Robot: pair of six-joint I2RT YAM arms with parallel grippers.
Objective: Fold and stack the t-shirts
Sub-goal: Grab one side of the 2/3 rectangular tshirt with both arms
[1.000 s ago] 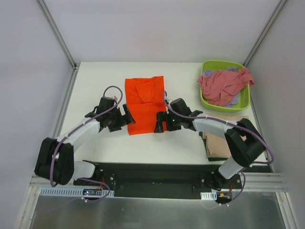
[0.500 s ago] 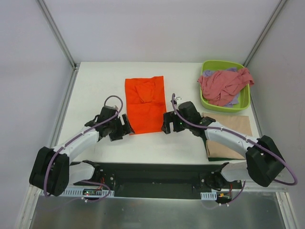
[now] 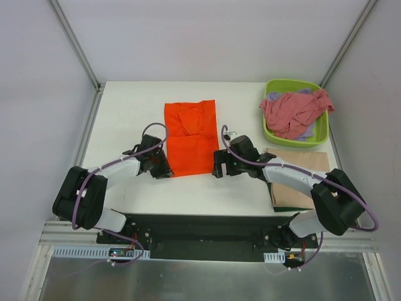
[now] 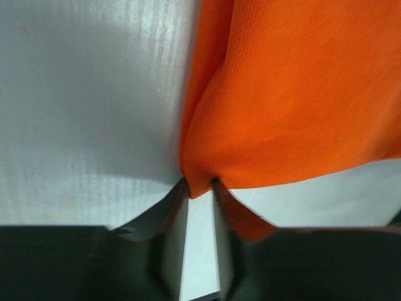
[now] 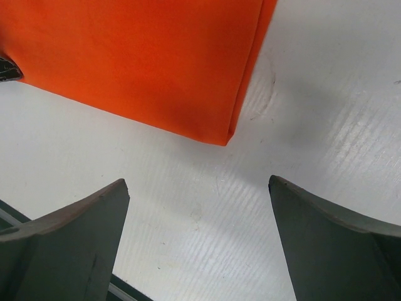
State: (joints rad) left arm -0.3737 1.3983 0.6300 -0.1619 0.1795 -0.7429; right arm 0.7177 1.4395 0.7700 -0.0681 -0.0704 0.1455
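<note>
An orange t-shirt [image 3: 191, 141] lies part-folded as a tall rectangle in the middle of the white table [image 3: 125, 113]. My left gripper [image 3: 164, 170] sits at its near left corner, and in the left wrist view the left gripper [image 4: 199, 188] is shut on that corner of the orange cloth [image 4: 294, 94]. My right gripper [image 3: 217, 168] stands open just off the near right corner. In the right wrist view the right gripper [image 5: 198, 182] has only bare table between its fingers, with the shirt's corner [image 5: 222, 135] a little ahead.
A folded tan shirt [image 3: 301, 179] lies on a dark green one [image 3: 294, 207] at the near right. At the back right, a lime-green tub [image 3: 276, 84] holds a crumpled pink shirt [image 3: 294, 113] and some lavender cloth [image 3: 306, 93]. Black base plates run along the near edge.
My left gripper slid in to the shirt's near left corner and closed on it. The right gripper pulled back off the cloth to just outside the near right corner, staying open.
</note>
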